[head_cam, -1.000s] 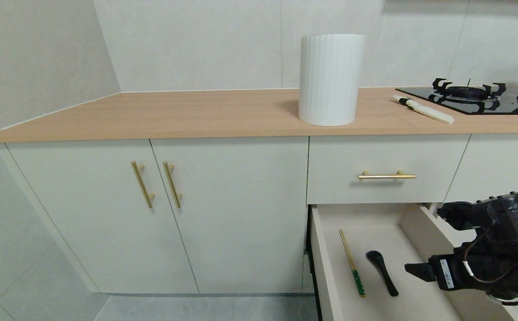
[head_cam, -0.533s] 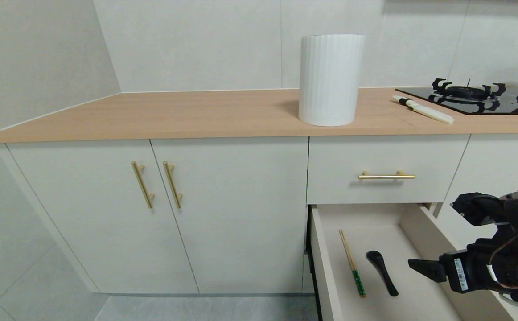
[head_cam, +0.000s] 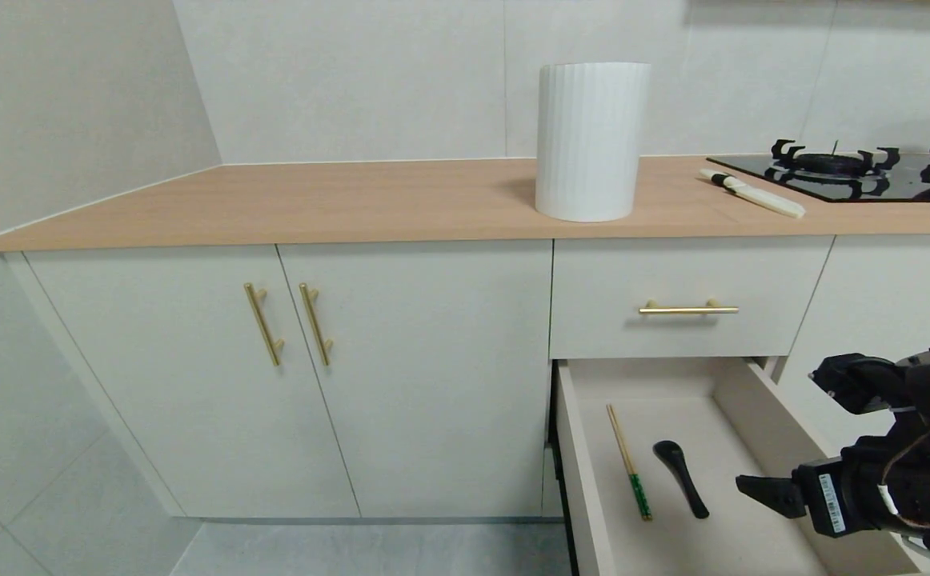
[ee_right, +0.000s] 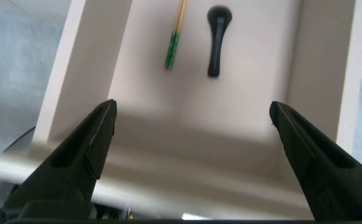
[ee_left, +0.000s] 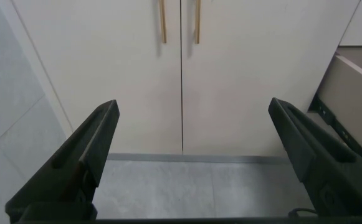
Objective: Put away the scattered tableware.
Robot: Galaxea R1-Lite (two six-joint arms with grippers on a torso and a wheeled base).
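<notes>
Compared with a second ago, the right gripper [head_cam: 781,432] is sitting farther toward the robot's right, having pulled back from over the open drawer [head_cam: 573,448]. Its fingers are spread wide and gripping nothing. It is now hanging above the drawer's right-hand wall near the front. The whole head view is also sitting slightly shifted, so that is the camera moving, not the furniture. The tableware is lying where it was. The chopsticks [head_cam: 629,462], pale wood with green ends, are lying on the drawer floor near the left wall. The black spoon [head_cam: 679,478] is lying just beside them on their right, not touching them. The left gripper [ee_left: 193,112] is hanging low with its fingers also released and wide apart, nothing in them, facing the cabinet doors [head_cam: 289,376]. A pale knife [head_cam: 751,194] with a dark band is lying on the countertop [head_cam: 313,200], between the white ribbed canister [head_cam: 591,140] and the black gas hob [head_cam: 849,172]. Above the open drawer, the upper drawer [head_cam: 687,272] is sitting closed with its brass handle. The open drawer is projecting out of the cabinet front, occupying the space below the right gripper.
</notes>
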